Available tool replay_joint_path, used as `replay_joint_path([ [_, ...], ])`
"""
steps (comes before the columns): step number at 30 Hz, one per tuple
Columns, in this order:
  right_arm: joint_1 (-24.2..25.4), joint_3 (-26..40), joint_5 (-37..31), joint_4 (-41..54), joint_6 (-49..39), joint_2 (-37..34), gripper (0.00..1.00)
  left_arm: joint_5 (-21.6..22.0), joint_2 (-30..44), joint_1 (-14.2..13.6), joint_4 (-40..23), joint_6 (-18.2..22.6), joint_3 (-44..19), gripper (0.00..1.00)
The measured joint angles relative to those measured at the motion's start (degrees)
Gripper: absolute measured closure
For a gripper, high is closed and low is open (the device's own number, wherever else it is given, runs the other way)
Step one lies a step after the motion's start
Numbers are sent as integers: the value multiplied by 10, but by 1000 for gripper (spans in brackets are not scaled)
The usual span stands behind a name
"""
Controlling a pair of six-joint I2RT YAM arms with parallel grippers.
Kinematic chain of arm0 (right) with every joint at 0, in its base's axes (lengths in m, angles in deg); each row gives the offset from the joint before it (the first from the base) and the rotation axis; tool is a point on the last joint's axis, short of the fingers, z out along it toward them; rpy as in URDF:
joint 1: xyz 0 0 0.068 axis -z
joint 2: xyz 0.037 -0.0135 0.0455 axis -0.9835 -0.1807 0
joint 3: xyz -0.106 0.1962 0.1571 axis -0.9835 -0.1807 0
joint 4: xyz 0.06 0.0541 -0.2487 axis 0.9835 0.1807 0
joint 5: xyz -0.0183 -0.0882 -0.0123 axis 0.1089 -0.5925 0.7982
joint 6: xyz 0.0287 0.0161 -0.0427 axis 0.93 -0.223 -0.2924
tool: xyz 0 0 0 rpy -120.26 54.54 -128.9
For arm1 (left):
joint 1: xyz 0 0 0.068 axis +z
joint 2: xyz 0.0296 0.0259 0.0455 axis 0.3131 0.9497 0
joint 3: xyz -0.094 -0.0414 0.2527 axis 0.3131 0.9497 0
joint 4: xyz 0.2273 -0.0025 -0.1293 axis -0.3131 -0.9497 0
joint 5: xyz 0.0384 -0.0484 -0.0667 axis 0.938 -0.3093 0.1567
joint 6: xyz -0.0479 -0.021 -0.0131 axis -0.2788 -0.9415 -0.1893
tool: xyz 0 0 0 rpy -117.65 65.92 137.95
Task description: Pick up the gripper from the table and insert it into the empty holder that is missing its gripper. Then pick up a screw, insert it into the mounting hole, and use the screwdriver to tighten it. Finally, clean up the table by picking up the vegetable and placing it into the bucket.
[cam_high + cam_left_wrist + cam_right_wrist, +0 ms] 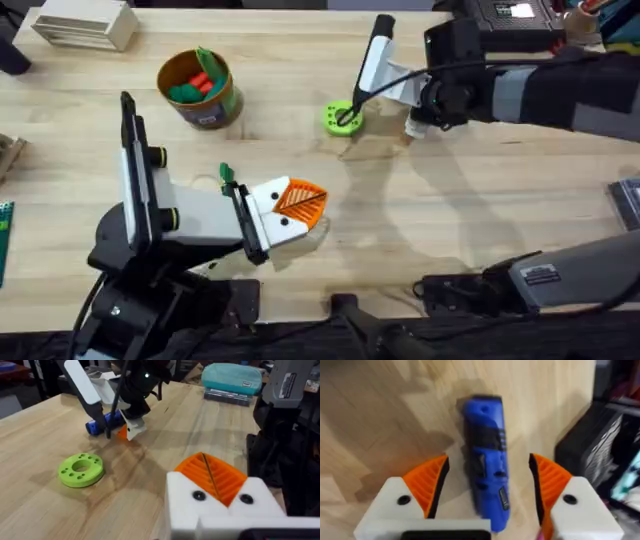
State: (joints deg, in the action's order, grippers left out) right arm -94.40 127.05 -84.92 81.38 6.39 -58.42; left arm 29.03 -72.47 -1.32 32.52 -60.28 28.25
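The blue screwdriver [485, 465] lies flat on the wooden table. My right gripper [489, 460] hangs over it, open, with an orange finger on each side and a gap to both. The left wrist view shows that right gripper [127, 429] low over the screwdriver [100, 425], far back on the table [413, 125]. My left gripper [298, 203] rests near the front middle, its orange fingers [210, 477] shut together on nothing. The bucket [200, 90] stands at the back left with green and red vegetable pieces inside. The loose gripper and the screw are out of view.
A flat green ring [342, 117] lies just left of the right gripper, also seen as the ring [81, 469]. A wooden crate [85, 25] sits at the back left corner. A teal case [231, 377] lies at the table's far right side.
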Motion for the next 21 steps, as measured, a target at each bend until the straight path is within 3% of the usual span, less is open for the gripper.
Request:
replay_joint_path([
  [8, -15, -12, 9, 111, 200, 69, 61, 0, 0, 0, 0, 0, 0, 994],
  [16, -60, -13, 13, 163, 345, 234, 61, 0, 0, 0, 0, 0, 0, 982],
  [18, -76, -13, 13, 169, 378, 280, 61, 0, 0, 0, 0, 2, 0, 768],
  [21, -99, -13, 13, 189, 426, 339, 61, 0, 0, 0, 0, 2, 0, 275],
])
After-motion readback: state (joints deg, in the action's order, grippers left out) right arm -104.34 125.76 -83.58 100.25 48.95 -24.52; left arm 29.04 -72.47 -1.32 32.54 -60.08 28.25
